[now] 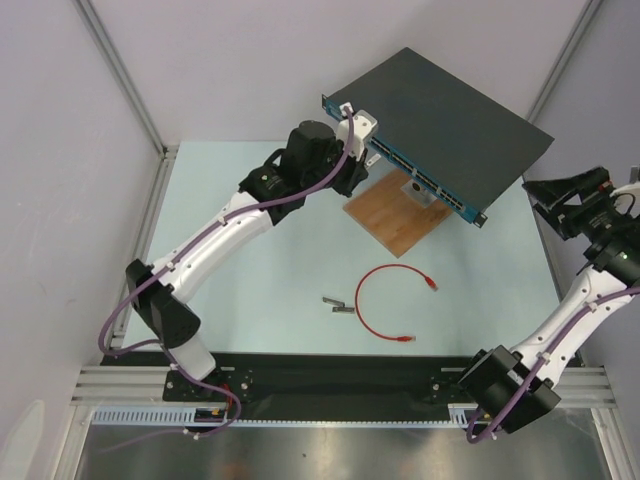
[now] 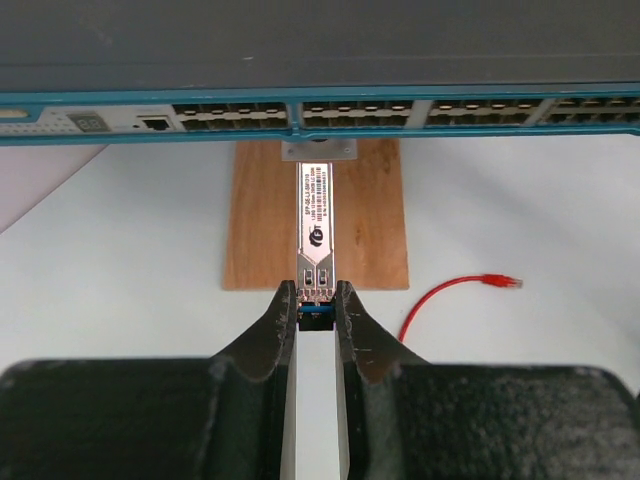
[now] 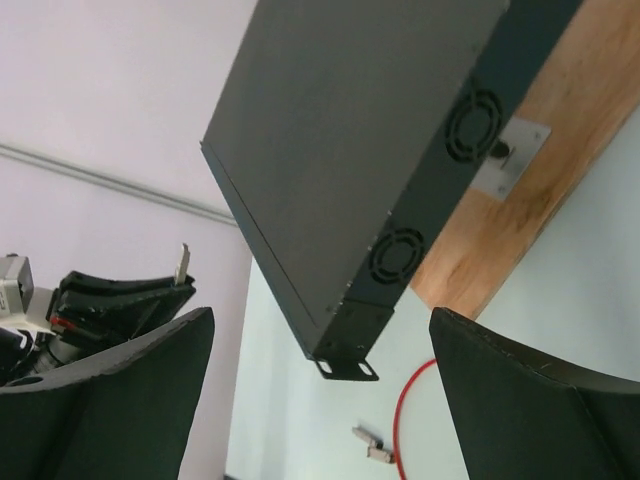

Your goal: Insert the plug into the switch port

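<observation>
Gripping metal module (image 2: 315, 230), left pincer (image 2: 316, 305) near-closed, facing switch (image 2: 300, 50); right pincer (image 3: 318, 330) wide, empty.

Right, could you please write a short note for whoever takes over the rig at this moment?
The left pincer is shut on a silver module pointing at the switch front.
The right pincer is open and empty beside the switch's end.
The plug is this module; the red cable lies on the table, held by nothing.
Done: plug grasped and brought to the switch front; the visible switch ports hold no cable.
Left: seat the plug in a port.
</observation>
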Controlling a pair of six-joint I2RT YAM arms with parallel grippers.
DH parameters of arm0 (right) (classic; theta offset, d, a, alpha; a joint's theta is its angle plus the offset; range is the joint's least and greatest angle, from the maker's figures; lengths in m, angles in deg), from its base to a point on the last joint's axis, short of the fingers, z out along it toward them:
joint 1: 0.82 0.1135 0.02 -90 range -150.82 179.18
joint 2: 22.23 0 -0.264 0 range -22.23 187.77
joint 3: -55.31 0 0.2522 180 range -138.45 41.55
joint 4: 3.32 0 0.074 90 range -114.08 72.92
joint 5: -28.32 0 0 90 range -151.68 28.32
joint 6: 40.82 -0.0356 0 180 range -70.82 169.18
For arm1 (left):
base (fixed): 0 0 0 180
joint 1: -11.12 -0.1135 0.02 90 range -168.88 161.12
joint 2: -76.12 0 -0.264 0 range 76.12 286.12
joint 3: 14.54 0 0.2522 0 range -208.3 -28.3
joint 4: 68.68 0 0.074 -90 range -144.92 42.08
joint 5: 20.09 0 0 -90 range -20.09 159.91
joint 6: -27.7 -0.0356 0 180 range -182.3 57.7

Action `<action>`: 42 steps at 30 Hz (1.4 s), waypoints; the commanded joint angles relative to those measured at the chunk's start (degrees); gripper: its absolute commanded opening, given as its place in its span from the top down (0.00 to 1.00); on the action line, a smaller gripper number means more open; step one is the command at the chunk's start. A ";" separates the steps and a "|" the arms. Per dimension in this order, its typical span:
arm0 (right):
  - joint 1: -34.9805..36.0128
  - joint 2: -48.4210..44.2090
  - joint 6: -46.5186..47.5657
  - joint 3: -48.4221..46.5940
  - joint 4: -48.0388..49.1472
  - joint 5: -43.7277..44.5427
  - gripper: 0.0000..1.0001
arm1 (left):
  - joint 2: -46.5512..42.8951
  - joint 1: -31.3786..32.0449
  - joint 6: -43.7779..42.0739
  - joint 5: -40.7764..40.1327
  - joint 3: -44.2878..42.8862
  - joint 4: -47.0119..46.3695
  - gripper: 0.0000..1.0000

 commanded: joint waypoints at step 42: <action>20.41 1.41 -7.92 14.02 20.22 10.17 0.91 | 19.48 -6.79 -6.75 0.73 -27.03 10.83 1.00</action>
